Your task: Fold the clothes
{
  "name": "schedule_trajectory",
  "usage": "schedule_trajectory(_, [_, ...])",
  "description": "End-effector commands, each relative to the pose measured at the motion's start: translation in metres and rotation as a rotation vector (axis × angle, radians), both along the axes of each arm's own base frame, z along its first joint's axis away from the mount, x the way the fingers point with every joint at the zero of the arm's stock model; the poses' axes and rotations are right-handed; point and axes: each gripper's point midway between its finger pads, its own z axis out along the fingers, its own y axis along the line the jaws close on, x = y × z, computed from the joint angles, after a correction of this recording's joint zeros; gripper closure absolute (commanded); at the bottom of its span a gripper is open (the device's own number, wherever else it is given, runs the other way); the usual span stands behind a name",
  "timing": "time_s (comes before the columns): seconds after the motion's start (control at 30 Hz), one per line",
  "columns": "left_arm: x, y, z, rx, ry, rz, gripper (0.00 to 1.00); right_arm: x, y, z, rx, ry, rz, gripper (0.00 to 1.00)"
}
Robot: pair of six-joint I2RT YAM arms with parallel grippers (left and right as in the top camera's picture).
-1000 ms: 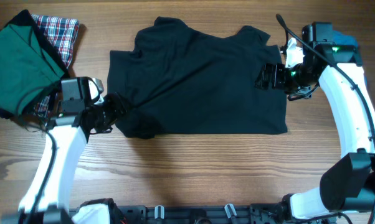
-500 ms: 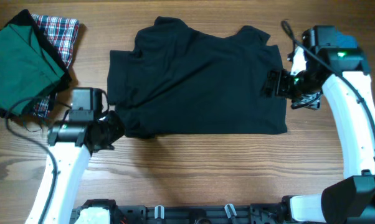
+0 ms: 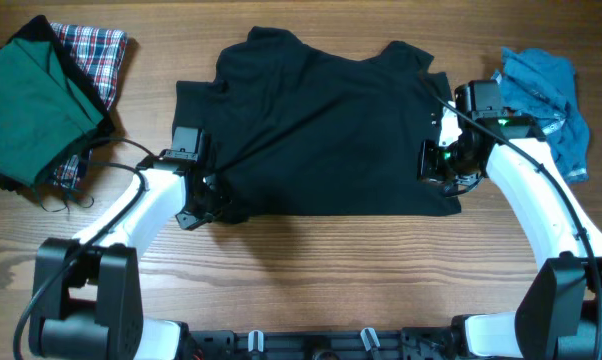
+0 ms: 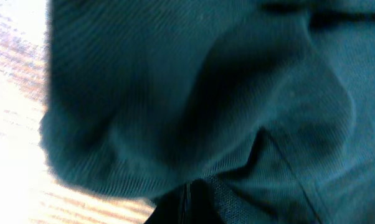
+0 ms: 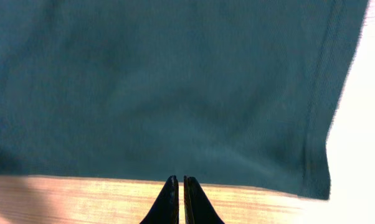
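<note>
The black shirt (image 3: 321, 130) lies spread across the middle of the table, creased towards its lower left corner. My left gripper (image 3: 209, 195) sits at that bunched corner. In the left wrist view dark fabric (image 4: 175, 93) fills the frame and puckers into the left gripper (image 4: 189, 193), which is shut on it. My right gripper (image 3: 428, 160) is at the shirt's right edge. In the right wrist view the right gripper (image 5: 180, 186) is shut over bare wood, just short of the shirt's hem (image 5: 162, 81), with nothing between the fingers. A crumpled blue garment (image 3: 546, 95) lies at the far right.
A folded green garment (image 3: 31, 100) on a plaid one (image 3: 96, 50) takes up the far left corner. Bare wooden table (image 3: 311, 270) runs along the front below the shirt.
The left gripper has moved down onto the shirt's lower left corner and shut. The right arm has shifted down and left, uncovering the blue garment, and its gripper has shut.
</note>
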Motion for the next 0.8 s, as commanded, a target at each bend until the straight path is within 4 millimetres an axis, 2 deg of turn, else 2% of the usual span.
schedule_trajectory(0.0, [0.005,0.005,-0.008,0.042,0.002,0.007,0.96,-0.006,0.003,-0.014,0.017,-0.004,0.001,0.96])
schedule_trajectory(0.13, [0.002,0.006,-0.012,0.048,0.021,0.007,0.96,-0.027,0.002,-0.036,0.018,0.06,-0.021,0.96])
schedule_trajectory(0.27, [-0.004,0.007,-0.012,0.052,0.047,0.006,0.96,-0.044,0.004,-0.049,0.033,0.111,-0.039,0.96])
schedule_trajectory(0.37, [-0.013,0.008,-0.013,0.059,0.083,0.006,0.96,-0.045,0.005,-0.051,0.039,0.113,-0.04,0.96])
schedule_trajectory(0.57, [-0.021,0.01,-0.019,0.062,0.103,0.005,0.96,-0.028,0.006,-0.05,0.043,0.046,-0.039,0.96])
schedule_trajectory(0.67, [-0.017,0.009,-0.022,0.06,0.093,0.014,0.96,-0.027,0.006,-0.06,0.042,0.067,-0.039,0.96])
schedule_trajectory(0.77, [-0.029,0.003,-0.027,0.023,0.155,0.03,0.96,-0.034,0.011,-0.073,0.069,0.127,-0.031,0.96])
